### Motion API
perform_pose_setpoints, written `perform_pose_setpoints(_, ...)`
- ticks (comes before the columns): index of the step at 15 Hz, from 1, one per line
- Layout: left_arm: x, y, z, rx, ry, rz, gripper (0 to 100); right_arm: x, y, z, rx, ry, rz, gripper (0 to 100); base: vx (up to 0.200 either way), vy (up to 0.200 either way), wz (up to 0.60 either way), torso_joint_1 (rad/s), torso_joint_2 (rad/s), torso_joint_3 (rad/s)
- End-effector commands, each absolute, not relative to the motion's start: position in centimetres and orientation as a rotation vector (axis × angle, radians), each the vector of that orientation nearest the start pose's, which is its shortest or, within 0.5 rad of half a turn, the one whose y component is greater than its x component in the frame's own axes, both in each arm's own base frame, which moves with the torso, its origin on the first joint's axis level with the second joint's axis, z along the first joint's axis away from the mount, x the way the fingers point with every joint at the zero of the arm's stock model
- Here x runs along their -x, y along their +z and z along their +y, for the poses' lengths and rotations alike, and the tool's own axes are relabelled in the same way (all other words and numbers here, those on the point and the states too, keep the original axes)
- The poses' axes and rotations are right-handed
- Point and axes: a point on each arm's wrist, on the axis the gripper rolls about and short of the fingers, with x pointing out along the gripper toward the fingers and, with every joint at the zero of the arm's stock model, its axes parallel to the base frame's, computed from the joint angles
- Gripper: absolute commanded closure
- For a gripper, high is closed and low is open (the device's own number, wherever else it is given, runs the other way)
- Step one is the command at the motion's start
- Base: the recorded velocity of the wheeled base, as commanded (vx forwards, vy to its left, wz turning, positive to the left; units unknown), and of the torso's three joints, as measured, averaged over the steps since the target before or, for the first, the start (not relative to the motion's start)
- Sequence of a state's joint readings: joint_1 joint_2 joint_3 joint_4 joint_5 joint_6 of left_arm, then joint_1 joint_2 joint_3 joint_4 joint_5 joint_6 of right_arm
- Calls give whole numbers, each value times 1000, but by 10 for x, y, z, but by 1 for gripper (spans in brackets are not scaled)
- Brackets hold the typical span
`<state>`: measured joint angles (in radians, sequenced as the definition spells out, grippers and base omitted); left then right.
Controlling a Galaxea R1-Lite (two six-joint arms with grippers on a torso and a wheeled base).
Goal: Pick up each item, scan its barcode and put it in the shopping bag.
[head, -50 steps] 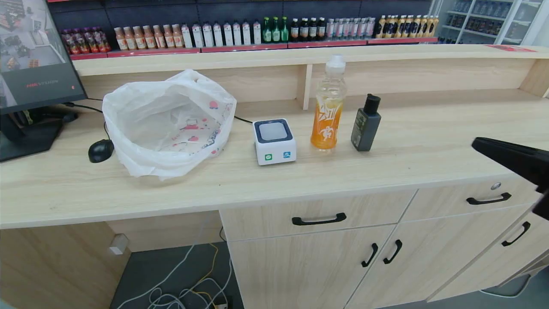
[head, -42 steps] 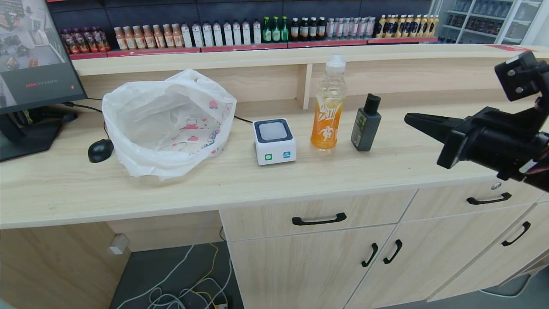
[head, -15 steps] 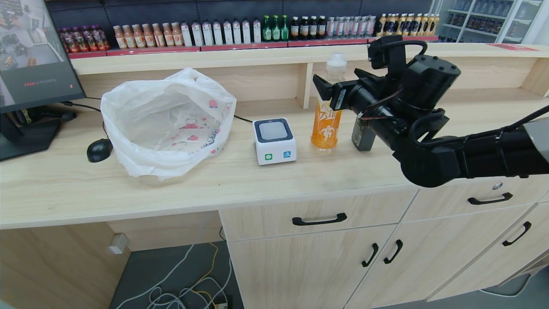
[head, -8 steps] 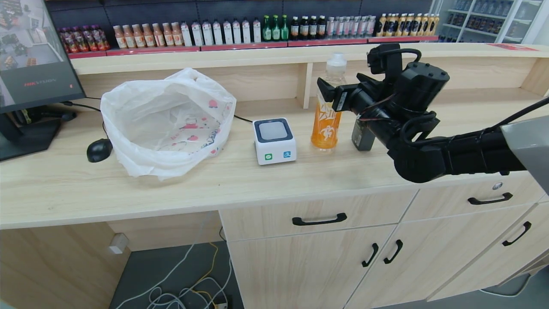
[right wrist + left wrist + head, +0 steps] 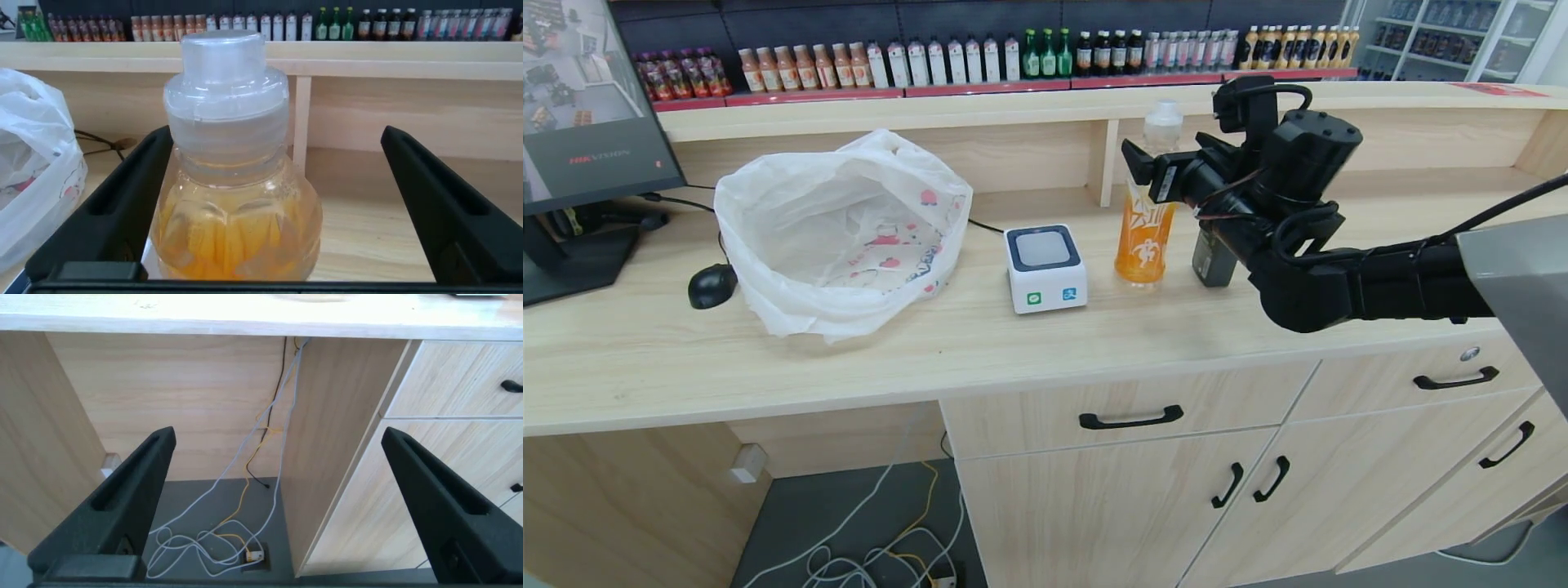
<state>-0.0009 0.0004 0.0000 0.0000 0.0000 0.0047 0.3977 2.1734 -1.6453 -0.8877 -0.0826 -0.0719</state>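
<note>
Jaws, left gripper [image 5: 278, 433]: spread wide, nothing between them; parked in front of the cabinet, higher than the counter edge.
Bag: thin white plastic shopping bag with red print [image 5: 841, 237], mouth open, far off to the left of the right jaws.
Scanner: small white cube barcode scanner, grey window facing up [image 5: 1045, 269], between the bag and the right jaws, lower than them.
Bottle: tall clear plastic bottle of orange drink, white cap [image 5: 1145, 237], upright on the light wood counter [image 5: 980, 343]; its shoulder sits between the right jaws.
Jaws, right gripper [image 5: 275, 139]: spread, not pinching yet; bottle sits nearer one finger than the other, contact can't tell.
Dark bottle: small dark grey flip-cap bottle [image 5: 1213, 261], just right of the jaws, tucked behind the wrist.
Risk 1: off-centre close, so the near finger shoves first and the tall bottle tips.
Risk 2: grip high on the tapered shoulder, may slip on lift.
Risk 3: wrist clips the dark bottle on the swing toward the scanner.
</note>
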Motion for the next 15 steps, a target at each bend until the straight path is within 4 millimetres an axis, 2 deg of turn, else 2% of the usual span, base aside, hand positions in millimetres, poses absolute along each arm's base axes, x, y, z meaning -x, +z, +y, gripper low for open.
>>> perform_pose_setpoints(1,23,75,0,-5,0,0,0,-427,256,177,-15,298,-359,0,0,0,0,0,0,0)
perform_pose_setpoints(7,23,75,0,-5,0,0,0,-437,241,175,-4,290,-320,0,0,0,0,0,0,0)
perform_pose_setpoints(15,23,75,0,-5,-2,0,0,-440,237,179,-3,299,-313,0,0,0,0,0,0,0)
